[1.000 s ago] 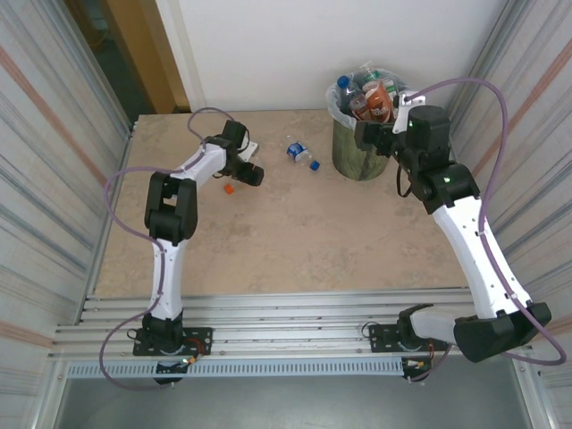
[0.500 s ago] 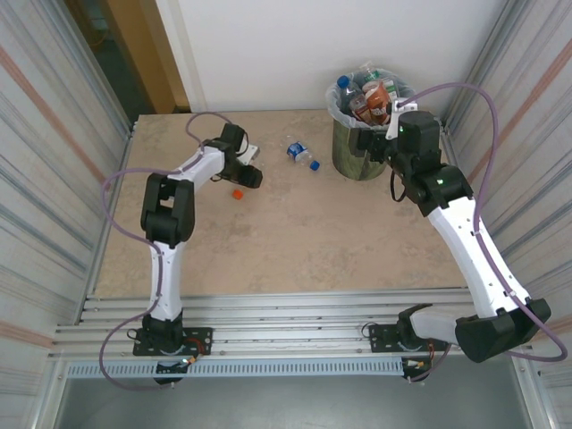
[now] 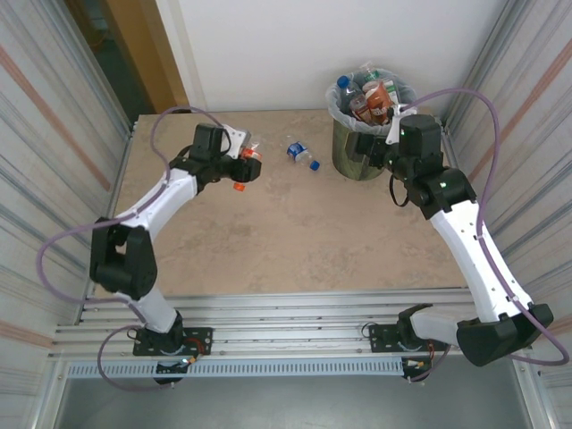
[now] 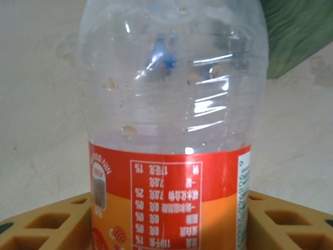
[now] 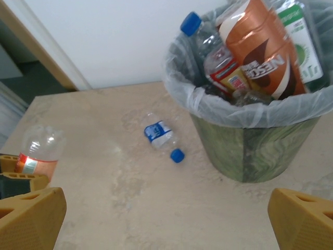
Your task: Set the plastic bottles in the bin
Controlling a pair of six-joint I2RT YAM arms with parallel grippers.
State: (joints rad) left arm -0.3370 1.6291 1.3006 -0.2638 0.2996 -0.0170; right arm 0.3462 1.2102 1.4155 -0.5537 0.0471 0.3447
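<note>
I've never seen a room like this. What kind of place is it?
Probably a robot test booth, not a home: ribbed metal walls, two robot arms bolted to a metal rail, a bin full of bottles.

Far right of the table [image 3: 295, 232] stands the bin [image 3: 350, 163], with piled bottles [image 3: 368, 95] in it rising above the rim. I see a loose bottle [image 3: 302, 154] lying on the table just left of the bin. Further left, a gripped bottle [image 4: 171, 104] sits between the fingers of my left gripper [image 3: 243, 164]. My right gripper [image 3: 365, 143] hangs close by the bin's near side.
</note>
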